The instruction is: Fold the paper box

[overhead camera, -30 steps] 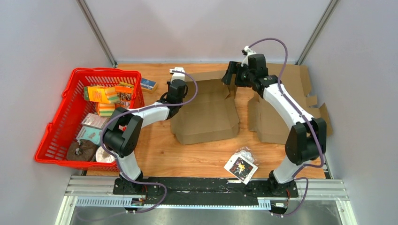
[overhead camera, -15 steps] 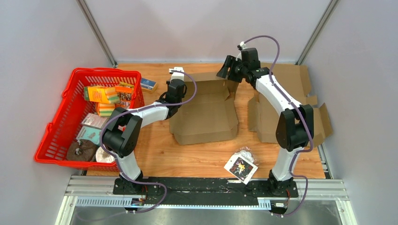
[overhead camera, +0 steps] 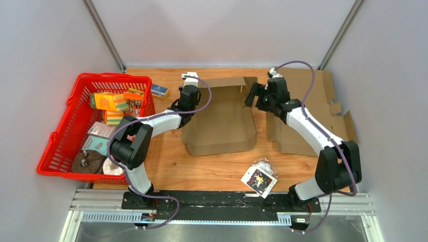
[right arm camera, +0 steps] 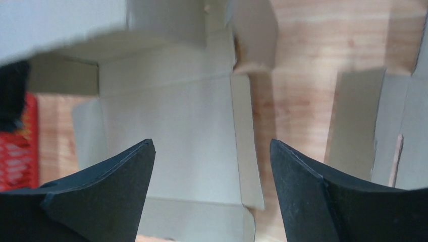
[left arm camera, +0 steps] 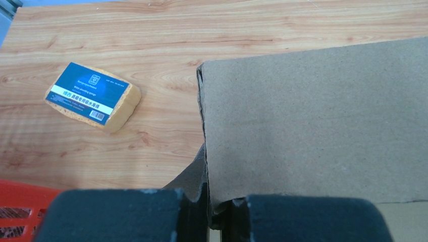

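The paper box (overhead camera: 222, 118) is brown cardboard, lying open in the middle of the table with its rear wall raised. My left gripper (overhead camera: 192, 98) is shut on the box's left wall near the rear corner. In the left wrist view the fingers (left arm camera: 282, 217) pinch the edge of the cardboard panel (left arm camera: 313, 116). My right gripper (overhead camera: 252, 95) hangs open over the box's right rear corner and holds nothing. In the right wrist view the box's inner floor (right arm camera: 171, 126) and its right side flap (right arm camera: 247, 141) lie between and beyond the wide-spread gripper (right arm camera: 212, 151).
A red basket (overhead camera: 113, 76) full of goods stands at the left. A blue-labelled sponge (overhead camera: 160, 90) lies between basket and box, also seen as the sponge (left arm camera: 93, 96). Flat cardboard blanks (overhead camera: 313, 101) cover the right side. A printed packet (overhead camera: 259, 178) lies near the front.
My right arm moved a little toward the near side and down and now sits at the box's right rear corner, jaws wide. The left arm has not moved.
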